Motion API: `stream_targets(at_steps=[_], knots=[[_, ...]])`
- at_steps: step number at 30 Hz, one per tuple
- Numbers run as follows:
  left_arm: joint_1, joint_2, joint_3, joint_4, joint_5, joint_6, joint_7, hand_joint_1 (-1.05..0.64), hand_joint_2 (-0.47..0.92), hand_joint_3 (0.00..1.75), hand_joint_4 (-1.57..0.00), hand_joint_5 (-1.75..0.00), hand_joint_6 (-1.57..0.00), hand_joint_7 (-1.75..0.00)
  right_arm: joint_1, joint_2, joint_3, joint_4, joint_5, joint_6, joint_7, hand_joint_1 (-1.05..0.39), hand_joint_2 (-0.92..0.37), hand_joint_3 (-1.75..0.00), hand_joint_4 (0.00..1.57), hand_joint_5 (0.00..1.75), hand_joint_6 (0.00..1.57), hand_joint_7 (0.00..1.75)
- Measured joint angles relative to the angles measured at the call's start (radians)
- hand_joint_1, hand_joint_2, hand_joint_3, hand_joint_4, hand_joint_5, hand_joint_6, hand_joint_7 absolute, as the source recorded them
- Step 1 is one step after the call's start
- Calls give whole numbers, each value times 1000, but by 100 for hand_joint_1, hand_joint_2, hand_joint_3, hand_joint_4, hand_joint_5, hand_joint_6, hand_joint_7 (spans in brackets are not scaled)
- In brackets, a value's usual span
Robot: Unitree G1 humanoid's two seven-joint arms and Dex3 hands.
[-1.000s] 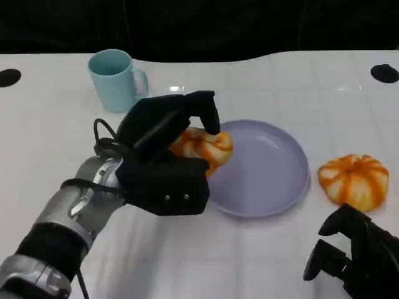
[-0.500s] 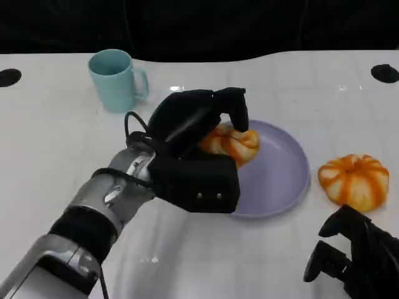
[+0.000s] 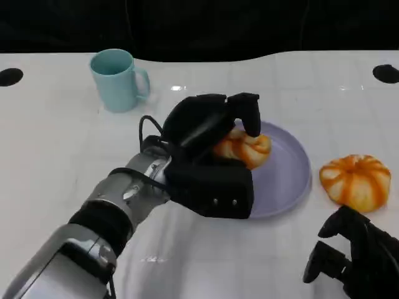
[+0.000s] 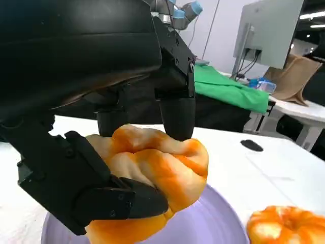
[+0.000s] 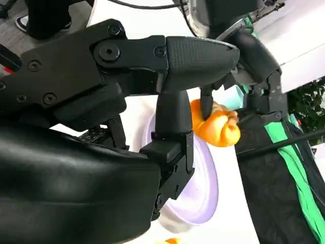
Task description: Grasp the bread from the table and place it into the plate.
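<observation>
My left hand [image 3: 209, 156] grips an orange-and-cream swirled bread [image 3: 244, 147] and holds it over the left half of the lavender plate [image 3: 290, 177]. In the left wrist view the bread [image 4: 152, 178] is squeezed between the black fingers [image 4: 175, 109] just above the plate [image 4: 213, 226]. The right wrist view shows the same bread [image 5: 216, 124] above the plate [image 5: 200, 183]. A second swirled bread [image 3: 355, 182] lies on the table right of the plate. My right hand [image 3: 355, 258] hovers above the table at the near right, fingers curled, holding nothing.
A teal mug [image 3: 116, 79] stands at the back left. The white table [image 3: 62, 156] has two dark round holes [image 3: 9, 76] near its far corners. Black backdrop runs behind the table's far edge.
My left hand has carried the bread to the right, from the plate's left rim to over the plate. The right hand has stayed put.
</observation>
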Motion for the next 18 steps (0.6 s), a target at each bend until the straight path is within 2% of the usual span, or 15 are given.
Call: stream_targets(at_steps=[6,7,8,9,10,11,13,14,15,18], knots=[[-8,-5,-6,24,1,-12,13,-13,53,107,-84,-175,-63,-175,5,0,1,-1,0,0,-9,-49,-92,-45,66,175,49,166],[-10,-5,-6,25,1,-13,13,-19,67,80,-66,-144,-52,-126,5,0,1,-1,0,0,-9,-49,-92,-46,66,175,49,166],[-14,-6,-8,30,1,-13,10,-22,82,51,-56,-120,-56,-74,5,0,1,-1,0,0,-9,-48,-92,-46,66,175,49,166],[-21,-6,-13,38,1,-12,-3,-24,87,42,-53,-112,-58,-54,6,0,1,-2,0,0,-9,-48,-92,-46,65,175,49,166],[-27,-6,-19,45,2,-10,-21,-24,89,37,-52,-107,-60,-44,6,0,1,-2,0,0,-9,-48,-92,-46,65,175,49,166],[-30,-6,-24,50,2,-9,-33,-35,91,33,-35,-82,-44,-25,6,0,1,-3,0,0,-9,-49,-92,-46,66,175,49,166],[-33,-5,-42,55,10,-2,-65,-53,92,34,-14,-61,-25,-9,7,0,1,-4,0,0,-9,-49,-92,-46,66,175,49,166],[-34,-5,-52,55,14,6,-85,-57,92,35,-8,-57,-21,-6,7,0,2,-4,0,0,-9,-50,-92,-46,66,175,49,166],[-35,-3,-60,55,20,14,-104,-65,92,35,-3,-44,-16,-3,8,0,2,-6,0,0,-9,-49,-92,-46,66,175,48,167],[-43,1,-74,52,23,41,-146,-74,92,37,0,-23,-9,-2,10,0,3,-16,0,1,-10,-48,-92,-48,65,175,48,167]])
